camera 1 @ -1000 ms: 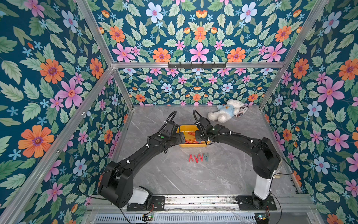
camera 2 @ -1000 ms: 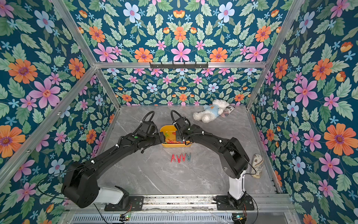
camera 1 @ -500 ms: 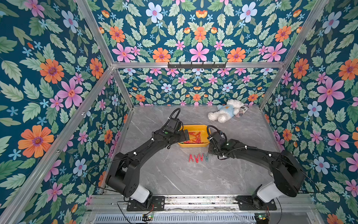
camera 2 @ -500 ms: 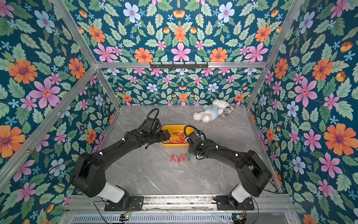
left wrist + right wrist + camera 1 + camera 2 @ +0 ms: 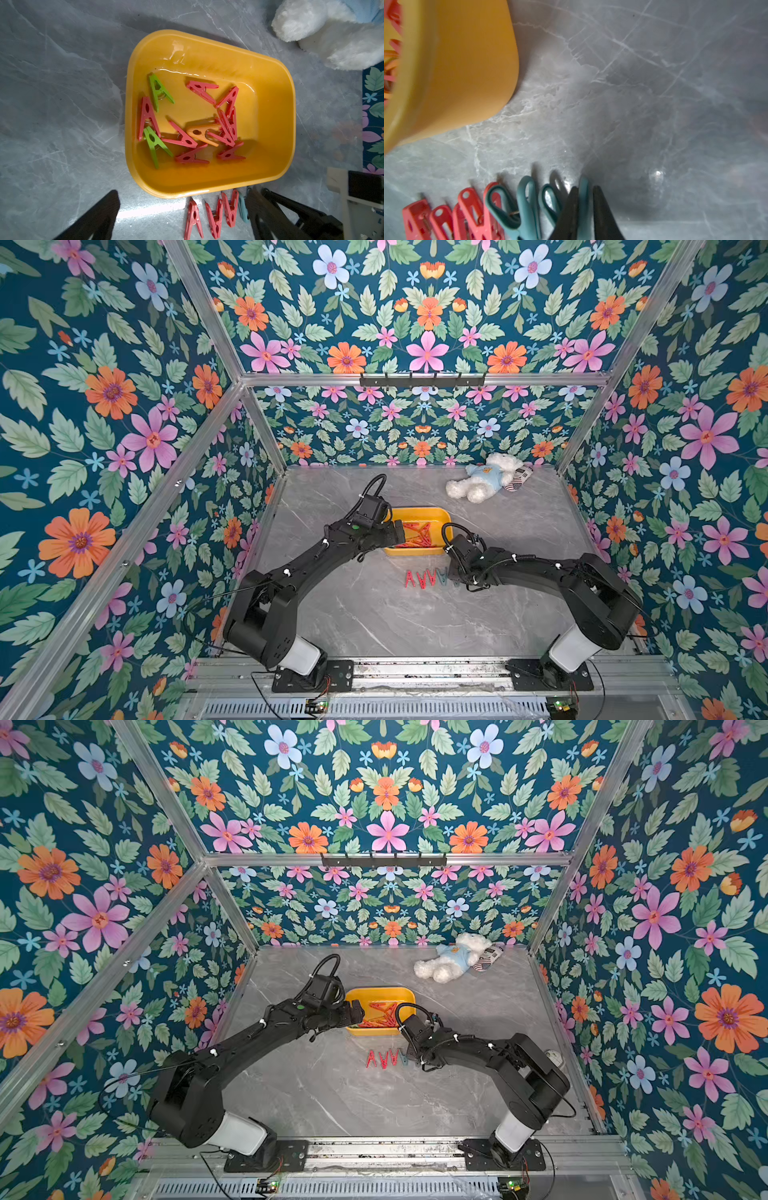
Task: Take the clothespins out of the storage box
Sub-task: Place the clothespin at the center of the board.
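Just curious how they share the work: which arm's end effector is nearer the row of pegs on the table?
Right. The right end effector grips the grey-blue peg ending the row; the left end effector hangs open by the yellow box, apart from the row.

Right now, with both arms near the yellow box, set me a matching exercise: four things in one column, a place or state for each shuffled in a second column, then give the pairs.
Things
1. plush bear
2. green clothespins
3. left hand
4. teal clothespin at the row's end

Places or states
A. open and empty
B. between the fingers of the right hand
C. far right corner of the table
D. inside the storage box

Pairs: 1-C, 2-D, 3-A, 4-B
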### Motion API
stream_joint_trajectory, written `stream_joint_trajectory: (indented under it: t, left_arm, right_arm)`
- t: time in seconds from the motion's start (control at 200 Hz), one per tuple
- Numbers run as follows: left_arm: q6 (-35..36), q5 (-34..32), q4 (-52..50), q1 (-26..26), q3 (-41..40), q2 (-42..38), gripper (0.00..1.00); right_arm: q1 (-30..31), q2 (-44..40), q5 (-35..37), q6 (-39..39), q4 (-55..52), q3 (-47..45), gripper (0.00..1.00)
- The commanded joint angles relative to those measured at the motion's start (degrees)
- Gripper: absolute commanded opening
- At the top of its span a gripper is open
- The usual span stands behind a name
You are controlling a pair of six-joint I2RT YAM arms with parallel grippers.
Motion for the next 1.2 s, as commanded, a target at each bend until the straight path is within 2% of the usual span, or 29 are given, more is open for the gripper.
stream_joint_trajectory:
  t: [0.0,0.105,0.325,0.52,0.6,0.77,0.915,1.005,1.195]
  left_arm:
    - [-0.1,-0.6,-0.3,-0.1,0.2,0.1,0.98]
    - [-0.1,-0.7,-0.4,-0.2,0.6,0.7,0.98]
    - [-0.5,-1.7,-1.3,-0.6,3.7,4.1,0.91]
    - [-1.9,-4.2,-3.0,-0.8,8.7,9.0,0.70]
    - [-2.9,-5.2,-3.5,-0.8,10.5,11.4,0.66]
    - [-5.0,-7.3,-4.8,-0.9,15.2,17.3,0.47]
    - [-6.0,-8.7,-5.4,-0.9,18.9,22.2,0.38]
    - [-6.2,-9.2,-6.3,-0.9,21.6,25.3,0.36]
    - [-6.6,-11.1,-8.8,-0.9,26.3,30.8,0.32]
  right_arm:
    - [0.2,0.1,-0.4,1.2,0.4,0.3,0.20]
    - [0.2,-0.7,-0.1,0.9,-0.2,0.5,0.29]
    - [0.2,-6.2,1.4,-0.9,-1.5,2.1,0.37]
    - [0.2,-12.1,2.5,-3.6,0.0,3.5,0.51]
    - [0.1,-13.8,2.6,-5.1,0.9,4.3,0.57]
    - [-0.2,-15.8,2.3,-8.2,2.8,5.5,0.76]
    - [-1.1,-16.6,2.0,-9.7,3.7,5.8,0.91]
    - [-2.0,-16.8,2.0,-10.2,3.8,5.8,0.99]
    - [-3.4,-16.6,2.2,-11.5,3.7,6.3,0.99]
